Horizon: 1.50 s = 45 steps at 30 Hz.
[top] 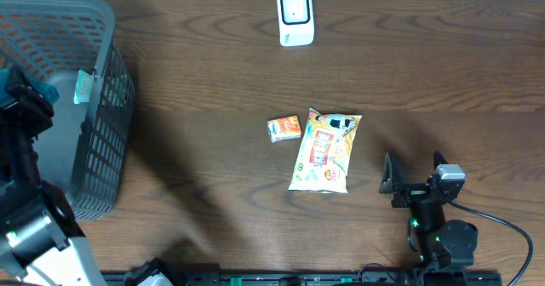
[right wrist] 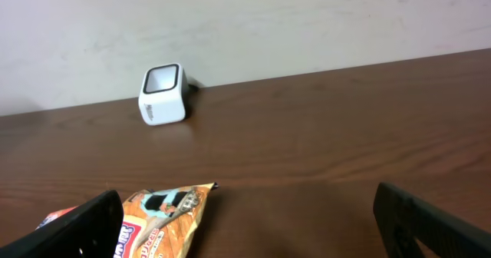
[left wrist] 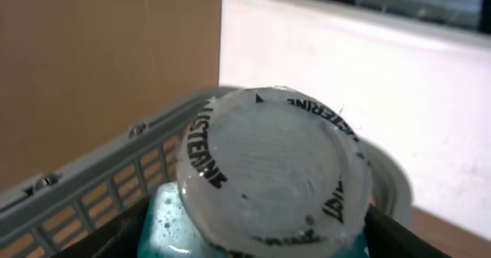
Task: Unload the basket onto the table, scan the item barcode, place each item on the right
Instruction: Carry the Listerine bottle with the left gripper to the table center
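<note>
**Operator:** What's in front of me, biggest things first?

**Spotter:** Your dark wooden table (top: 213, 56) fills the overhead view. At its upper left stands the grey mesh basket (top: 106, 82). Your left gripper (top: 19, 94) hangs over the basket's open top, at the far left edge of the frame.

**Operator:** Is that gripper holding anything?

**Spotter:** Yes. In the left wrist view its fingers (left wrist: 403, 235) sit in the bottom corners, clamped on either side of the mouthwash bottle (left wrist: 272, 173). That's your item: a teal bottle whose clear cap faces the camera, with LISTERINE lettered around it. The basket's rim runs behind it. The bottle is held clear of the basket floor.

**Operator:** And my right side?

**Spotter:** Your right gripper (top: 411, 171) sits at the lower right of the overhead view. Its fingers are spread wide over bare table and aim toward the top of the frame. Just to its left, near the middle of the frame, the snack bag (top: 324, 150) lies flat. One corner of the bag shows at the lower left of the right wrist view.

**Operator:** Where's the scanner?

**Spotter:** The white scanner (top: 295, 17) stands at top centre of the overhead view, near the table's far edge. It is well apart from both of your grippers and from the bottle. In the right wrist view it shows at the upper left, with its dark window visible. The smallest thing is the small orange packet (top: 284, 128), just beside the bag's upper left corner. You can't tell whether the two touch.
</note>
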Each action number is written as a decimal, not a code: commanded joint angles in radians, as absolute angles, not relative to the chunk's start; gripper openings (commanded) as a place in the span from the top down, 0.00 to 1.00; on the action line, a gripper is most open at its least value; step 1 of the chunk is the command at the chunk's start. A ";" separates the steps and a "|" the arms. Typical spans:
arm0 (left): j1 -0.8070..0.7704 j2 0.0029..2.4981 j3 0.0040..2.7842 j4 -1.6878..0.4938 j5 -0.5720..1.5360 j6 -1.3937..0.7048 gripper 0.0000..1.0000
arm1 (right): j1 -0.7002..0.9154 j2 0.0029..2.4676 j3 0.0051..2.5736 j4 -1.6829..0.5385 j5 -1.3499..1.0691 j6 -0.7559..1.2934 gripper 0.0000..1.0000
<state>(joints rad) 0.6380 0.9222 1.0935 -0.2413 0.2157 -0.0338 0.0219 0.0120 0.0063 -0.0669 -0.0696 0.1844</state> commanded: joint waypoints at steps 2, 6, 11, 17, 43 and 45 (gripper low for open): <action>0.637 0.864 1.104 -0.199 0.332 -0.081 0.48 | 0.026 0.006 0.006 -0.071 -0.062 0.175 0.01; 0.636 0.851 1.104 -0.163 0.461 -0.134 0.48 | 0.026 0.006 0.006 -0.071 -0.062 0.175 0.01; 0.590 0.851 1.104 -0.136 0.601 -0.136 0.48 | 0.026 0.006 0.006 -0.071 -0.062 0.175 0.01; 0.467 0.854 1.104 -0.136 0.670 -0.124 0.48 | 0.026 0.006 0.006 -0.071 -0.062 0.175 0.01; 0.013 1.149 1.104 -0.314 0.580 0.060 0.48 | 0.026 0.006 0.006 -0.071 -0.062 0.175 0.01; -0.021 1.186 1.104 -0.321 0.523 0.060 0.48 | 0.026 0.006 0.006 -0.071 -0.062 0.175 0.01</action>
<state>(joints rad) 0.0177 1.1561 1.0935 -0.3279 0.5995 0.0498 0.0219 0.0120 0.0063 -0.0666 -0.0696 0.1844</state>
